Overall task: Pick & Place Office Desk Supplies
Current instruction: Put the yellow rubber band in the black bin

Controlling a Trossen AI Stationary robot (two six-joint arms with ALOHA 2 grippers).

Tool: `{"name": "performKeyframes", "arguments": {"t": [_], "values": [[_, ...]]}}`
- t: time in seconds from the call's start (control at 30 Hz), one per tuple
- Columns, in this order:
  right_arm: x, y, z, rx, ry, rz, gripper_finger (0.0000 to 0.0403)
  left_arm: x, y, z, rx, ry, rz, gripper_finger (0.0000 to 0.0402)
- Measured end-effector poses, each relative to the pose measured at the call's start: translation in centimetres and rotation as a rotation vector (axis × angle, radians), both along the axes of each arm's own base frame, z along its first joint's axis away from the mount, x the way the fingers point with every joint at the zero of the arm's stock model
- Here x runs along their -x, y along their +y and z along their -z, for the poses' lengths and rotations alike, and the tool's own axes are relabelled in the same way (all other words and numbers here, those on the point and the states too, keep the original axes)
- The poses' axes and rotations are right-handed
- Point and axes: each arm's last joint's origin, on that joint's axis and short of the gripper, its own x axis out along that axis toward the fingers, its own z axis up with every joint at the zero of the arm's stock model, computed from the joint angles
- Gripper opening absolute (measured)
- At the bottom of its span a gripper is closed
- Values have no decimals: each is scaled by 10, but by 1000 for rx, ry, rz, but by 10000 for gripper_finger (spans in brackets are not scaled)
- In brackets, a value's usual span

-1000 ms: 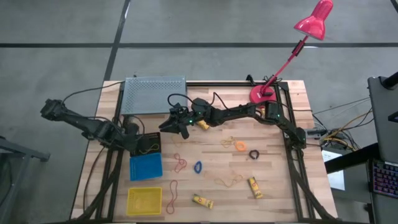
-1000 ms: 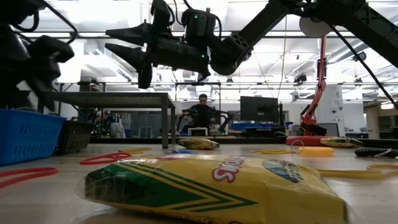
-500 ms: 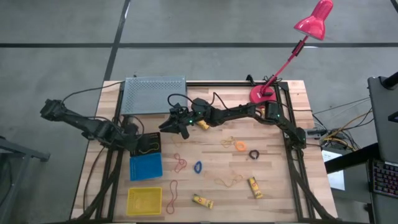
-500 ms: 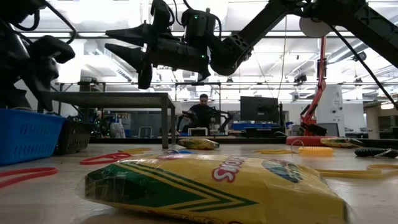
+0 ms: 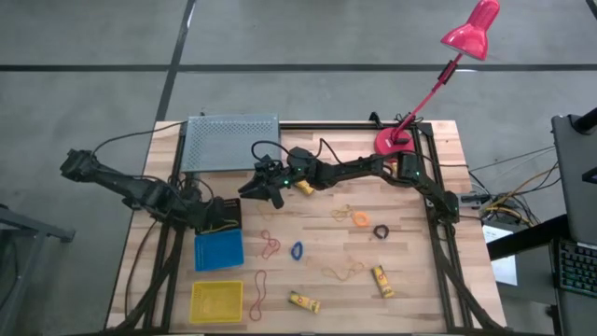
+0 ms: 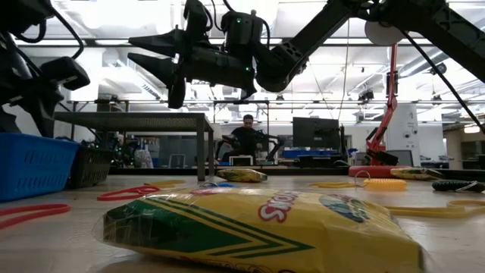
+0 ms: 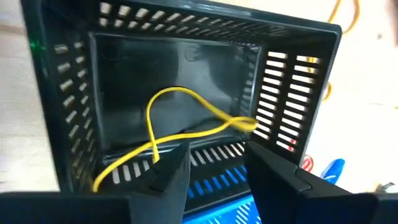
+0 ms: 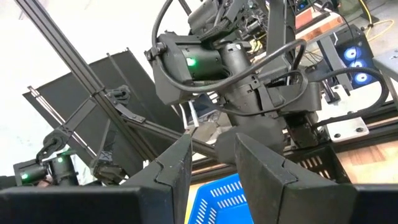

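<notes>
Left gripper [image 7: 214, 165]: it is held over the black bin [image 5: 224, 217], its fingers parted with nothing between them; a release is indicated.

Change, left arm: against the earlier high views, the gripper has shifted slightly towards the bin's middle; in the low view its dark body [image 6: 64, 72] has sunk a little.

Yellow rubber band [image 7: 186, 127]: it is seen lying loose inside the black bin, draped across the floor and up one slotted wall, touching neither finger.

Meaning for the task: this item is judged as delivered, and the left arm is judged free for another pick.

Right gripper [image 5: 268, 191]: it is held raised above the table near the grey mesh tray [image 5: 231, 142], its fingers apart and empty; no shift is seen across the frames.

Blue bin [image 5: 219, 249]: it stands just beside the black bin, with the yellow bin [image 5: 216, 301] farther along the same edge.

Supplies left on the table: two red bands [image 5: 270, 245], a blue ring [image 5: 297, 250], an orange ring [image 5: 360, 218], a black ring [image 5: 381, 231] and several yellow tubes [image 5: 303, 301] [image 5: 381, 280] are scattered well apart from the bins.

Progress: much of the sorting is judged to remain.
</notes>
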Motion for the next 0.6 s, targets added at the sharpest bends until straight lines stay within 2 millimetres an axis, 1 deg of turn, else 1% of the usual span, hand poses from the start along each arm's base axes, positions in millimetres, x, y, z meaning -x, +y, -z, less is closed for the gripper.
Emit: {"name": "performKeyframes", "arguments": {"t": [0.17,0.27,0.4,0.5,0.6], "values": [[0,0,0,-1,1,0,118,-6,-2,-3,22,-68,0,156],[0,0,0,-2,1,-1,118,-11,-4,-8,-9,-151,86,156],[0,0,0,-4,2,-6,118,-19,-4,-16,-189,-281,262,156],[1,-1,0,0,3,-34,118,-28,-5,-28,-407,-413,381,156],[2,-4,-1,-12,10,-65,118,-37,-7,-44,-615,-565,492,156]]}}
